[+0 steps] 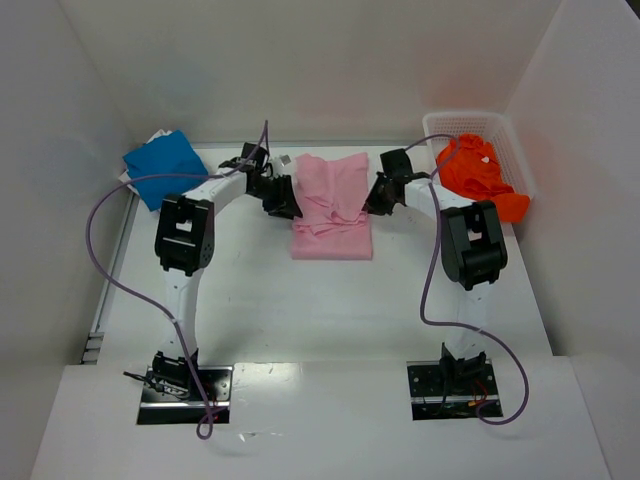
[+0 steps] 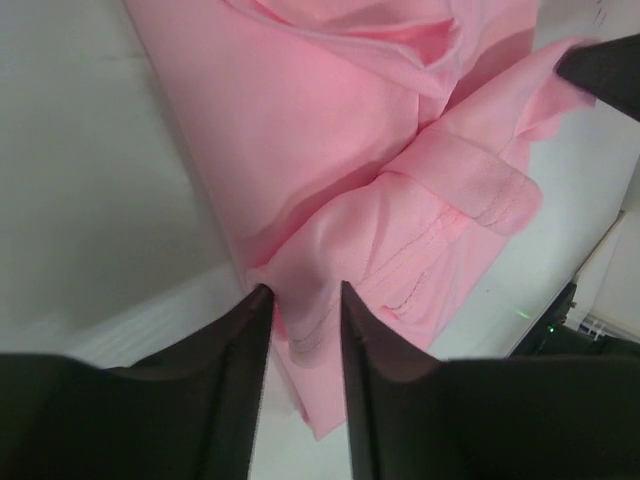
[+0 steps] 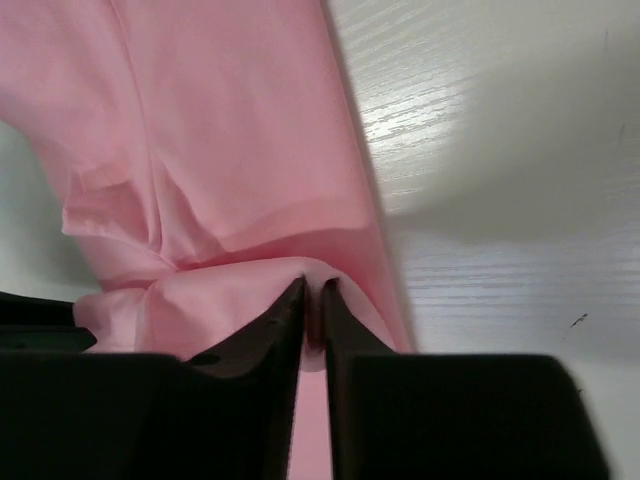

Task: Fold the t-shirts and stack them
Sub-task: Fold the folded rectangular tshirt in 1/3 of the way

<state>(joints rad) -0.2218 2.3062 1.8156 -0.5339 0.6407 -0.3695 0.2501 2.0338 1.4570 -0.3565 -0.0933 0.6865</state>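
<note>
A pink t-shirt [image 1: 332, 205] lies part-folded in the middle of the table, its far half rumpled. My left gripper [image 1: 283, 200] is at the shirt's left edge. In the left wrist view the gripper [image 2: 303, 290] stands open, with a fold of the pink shirt [image 2: 330, 150] lying between its fingertips. My right gripper [image 1: 380, 197] is at the shirt's right edge. In the right wrist view the gripper [image 3: 312, 288] is shut on a pinched ridge of the pink shirt [image 3: 230, 130]. A folded blue t-shirt [image 1: 163, 158] lies at the far left. An orange t-shirt [image 1: 478, 172] spills out of the basket.
A white plastic basket [image 1: 505, 135] stands at the far right against the wall. White walls enclose the table on three sides. Purple cables loop off both arms above the near half of the table [image 1: 300, 300].
</note>
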